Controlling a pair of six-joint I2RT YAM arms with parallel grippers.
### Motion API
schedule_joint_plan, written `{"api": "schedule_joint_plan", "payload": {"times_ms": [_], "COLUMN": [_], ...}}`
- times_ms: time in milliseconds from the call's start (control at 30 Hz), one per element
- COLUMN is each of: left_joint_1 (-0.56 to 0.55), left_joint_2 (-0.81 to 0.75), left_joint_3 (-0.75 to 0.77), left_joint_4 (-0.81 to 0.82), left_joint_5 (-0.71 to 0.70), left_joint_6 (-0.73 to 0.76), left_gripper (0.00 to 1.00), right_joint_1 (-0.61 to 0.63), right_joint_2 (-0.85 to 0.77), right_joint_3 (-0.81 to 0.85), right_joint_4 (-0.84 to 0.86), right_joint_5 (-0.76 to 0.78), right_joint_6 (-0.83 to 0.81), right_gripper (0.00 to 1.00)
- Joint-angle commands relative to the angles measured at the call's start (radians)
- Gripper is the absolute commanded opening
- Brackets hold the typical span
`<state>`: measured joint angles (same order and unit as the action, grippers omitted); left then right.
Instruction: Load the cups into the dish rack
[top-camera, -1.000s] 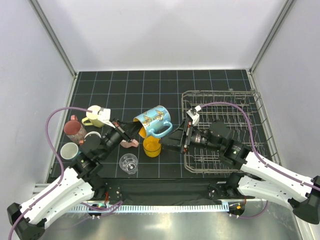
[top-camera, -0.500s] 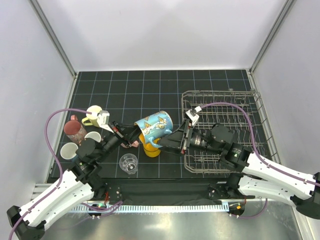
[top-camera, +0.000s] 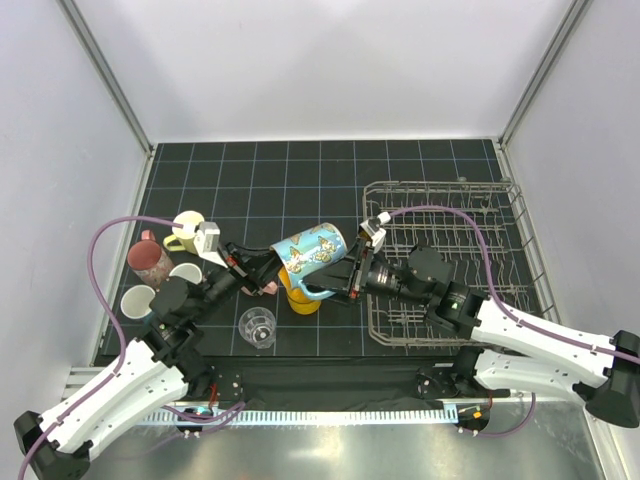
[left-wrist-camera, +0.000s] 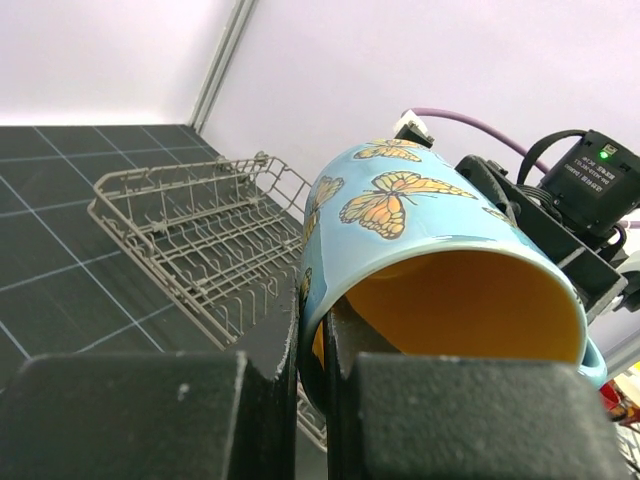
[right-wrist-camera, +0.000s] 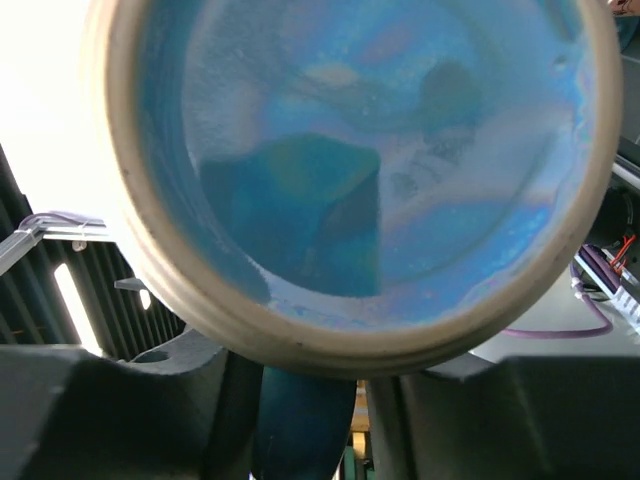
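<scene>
A blue butterfly mug (top-camera: 312, 250) with an orange inside hangs tilted above the mat, between both arms. My left gripper (top-camera: 278, 262) is shut on its rim; in the left wrist view the rim wall (left-wrist-camera: 318, 330) is pinched between the two black fingers (left-wrist-camera: 265, 400). My right gripper (top-camera: 335, 285) has closed on the mug's handle (right-wrist-camera: 300, 430), with the mug's blue base (right-wrist-camera: 350, 160) filling its view. The grey wire dish rack (top-camera: 500, 215) stands at the right with no cup in it.
On the left of the mat stand a pale yellow mug (top-camera: 186, 232), a maroon mug (top-camera: 148, 262) and two white cups (top-camera: 138, 300). A pink mug (top-camera: 262, 285), an orange-yellow mug (top-camera: 303, 298) and a glass tumbler (top-camera: 257, 327) sit under and before the held mug.
The right gripper has moved left to the mug and closed round its handle. The left gripper has tilted the mug toward the right arm.
</scene>
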<state>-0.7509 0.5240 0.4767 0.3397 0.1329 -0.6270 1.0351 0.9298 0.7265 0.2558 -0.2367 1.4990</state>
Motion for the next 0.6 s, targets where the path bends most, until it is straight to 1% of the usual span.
{"api": "schedule_joint_plan", "payload": {"times_ms": [0, 67, 167, 200, 367, 400, 467, 567], "left_joint_1": [-0.005, -0.005, -0.005, -0.007, -0.007, -0.005, -0.005, -0.007], "left_joint_2": [-0.019, -0.015, -0.007, -0.005, -0.005, -0.010, -0.016, -0.028], "left_joint_3": [0.037, 0.036, 0.033, 0.033, 0.031, 0.031, 0.027, 0.014], "left_joint_4": [0.203, 0.203, 0.206, 0.206, 0.211, 0.213, 0.214, 0.226], "left_joint_5": [0.062, 0.080, 0.102, 0.106, 0.145, 0.154, 0.160, 0.184], "left_joint_6": [0.004, 0.006, 0.006, 0.006, 0.022, 0.027, 0.033, 0.046], "left_gripper": [0.00, 0.00, 0.00, 0.00, 0.01, 0.00, 0.00, 0.01], "right_joint_1": [0.005, 0.003, 0.003, 0.003, 0.003, 0.003, 0.005, 0.005], "right_joint_2": [-0.017, -0.035, -0.060, -0.063, -0.072, -0.072, -0.068, -0.057], "right_joint_3": [0.018, 0.013, 0.004, -0.004, -0.012, -0.015, -0.016, -0.022], "right_joint_4": [0.059, 0.047, 0.030, 0.027, 0.019, 0.017, 0.026, 0.072], "right_joint_5": [0.063, 0.092, 0.134, 0.142, 0.181, 0.186, 0.195, 0.208], "right_joint_6": [0.017, 0.004, -0.006, -0.006, -0.011, -0.013, -0.017, -0.046], "right_gripper": [0.40, 0.38, 0.33, 0.28, 0.18, 0.11, 0.04, 0.04]}}
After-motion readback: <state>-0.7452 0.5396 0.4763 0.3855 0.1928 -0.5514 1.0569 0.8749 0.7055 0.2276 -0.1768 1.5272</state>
